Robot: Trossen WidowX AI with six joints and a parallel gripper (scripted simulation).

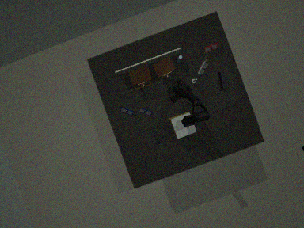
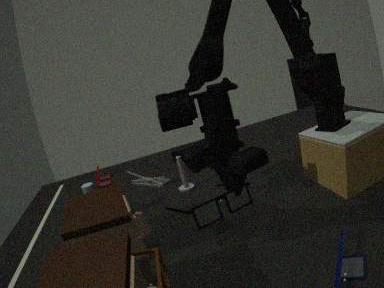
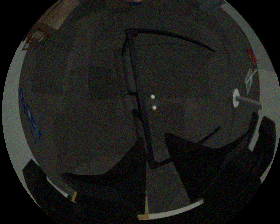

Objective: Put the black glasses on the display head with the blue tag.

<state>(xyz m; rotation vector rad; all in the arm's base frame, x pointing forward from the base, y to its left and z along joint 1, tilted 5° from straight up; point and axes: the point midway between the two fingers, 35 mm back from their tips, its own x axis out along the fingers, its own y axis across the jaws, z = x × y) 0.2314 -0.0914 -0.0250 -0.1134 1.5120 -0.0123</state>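
The gripper (image 2: 235, 182) points down at the dark table top, its two blunt black fingers partly apart and clamped on nothing. The black glasses (image 2: 220, 209) sit just under the fingertips: a thin, square-lensed wire frame, tilted, with one slim temple reaching out to the left over the mat. Whether the frame touches the fingers cannot be told in the dim light. In the wrist view the glasses (image 3: 140, 106) show as a fine dark line running away from the fingers, with one temple curving off to the right.

Just behind the gripper stands a pale, smooth peg (image 2: 181, 175) on a small round foot. Near it lies a flat silvery wire piece (image 2: 147, 181). Further left are a small red frame (image 2: 103, 179) and a short pale cylinder (image 2: 87, 186).

Two flat brown slabs (image 2: 95, 211) with a matte, wood-like face lie at the left front, well apart from the glasses. It cannot be told from here whether either bears a blue tag. A thin white strip (image 2: 35, 235) runs along the mat's left edge.

On the right the arm rises from a boxy tan pedestal (image 2: 345, 167) with a pale top. A small blue frame (image 2: 350, 265) stands at the near right corner. The matte dark mat (image 2: 280, 230) lies between it and the glasses
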